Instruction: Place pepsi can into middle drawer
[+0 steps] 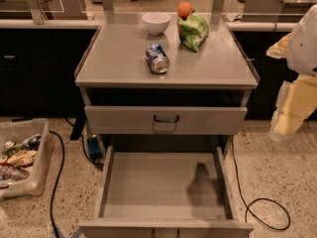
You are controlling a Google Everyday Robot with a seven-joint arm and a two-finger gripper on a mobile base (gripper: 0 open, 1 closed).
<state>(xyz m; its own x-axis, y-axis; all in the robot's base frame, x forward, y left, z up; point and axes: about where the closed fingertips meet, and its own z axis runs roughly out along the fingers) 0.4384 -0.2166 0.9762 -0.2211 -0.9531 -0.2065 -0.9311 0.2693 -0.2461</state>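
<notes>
The pepsi can (157,58) lies on its side on the grey cabinet top (119,58), its silver end facing the camera. Below, the middle drawer (148,185) is pulled wide open and its flat floor holds nothing but a dark shadow at the right. At the right edge of the camera view, the arm's white and pale yellow parts hang beside the cabinet. The gripper (287,120) is there, well to the right of the can and above the floor, with nothing seen in it.
A white bowl (156,23), a green snack bag (193,31) and an orange fruit (184,9) sit at the back of the top. The upper drawer front (166,119) with a dark loop handle is pushed in. A bin of items (20,155) and cables lie on the floor.
</notes>
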